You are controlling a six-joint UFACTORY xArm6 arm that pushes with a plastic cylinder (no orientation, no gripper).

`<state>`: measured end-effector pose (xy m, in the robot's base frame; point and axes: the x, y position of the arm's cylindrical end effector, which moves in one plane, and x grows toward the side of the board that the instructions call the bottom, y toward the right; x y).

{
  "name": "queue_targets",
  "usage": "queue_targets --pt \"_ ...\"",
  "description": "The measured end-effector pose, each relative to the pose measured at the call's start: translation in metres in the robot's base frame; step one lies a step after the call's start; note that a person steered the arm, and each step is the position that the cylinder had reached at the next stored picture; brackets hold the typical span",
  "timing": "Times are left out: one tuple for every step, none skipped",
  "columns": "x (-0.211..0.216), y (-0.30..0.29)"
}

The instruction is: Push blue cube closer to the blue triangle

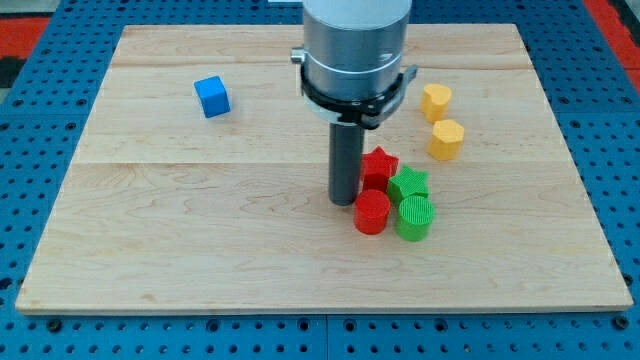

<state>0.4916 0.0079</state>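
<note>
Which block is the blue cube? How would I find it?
Start at the wooden board and look toward the view's top left. The blue cube sits there alone, far left of my tip. It is the only blue block showing.

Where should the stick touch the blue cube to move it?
I can only push, not grab. My tip, now beside the red round block at the view's right of the blue cube, should meet the middle of a flat side; a corner hit would likely spin it. Pick the side facing away from the blue triangle, which doesn't show here.
</note>
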Motion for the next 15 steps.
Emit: queue_targets --pt "-0.002 -0.055" --pt "-0.026 -0.107" --pt "-0.072 -0.121" --pt "-0.118 -0.121" --pt "-0.159 -0.136" --pt "-0.184 -0.166" --pt "-0.161 -0.201" --pt "-0.145 -0.227" --pt "-0.161 -0.26" --pt "-0.179 -0.267" --pt "-0.199 -0.222" --pt "-0.216 -0.189" --pt "-0.23 -0.165" --pt "-0.231 -0.137" --pt "-0.231 -0.11"
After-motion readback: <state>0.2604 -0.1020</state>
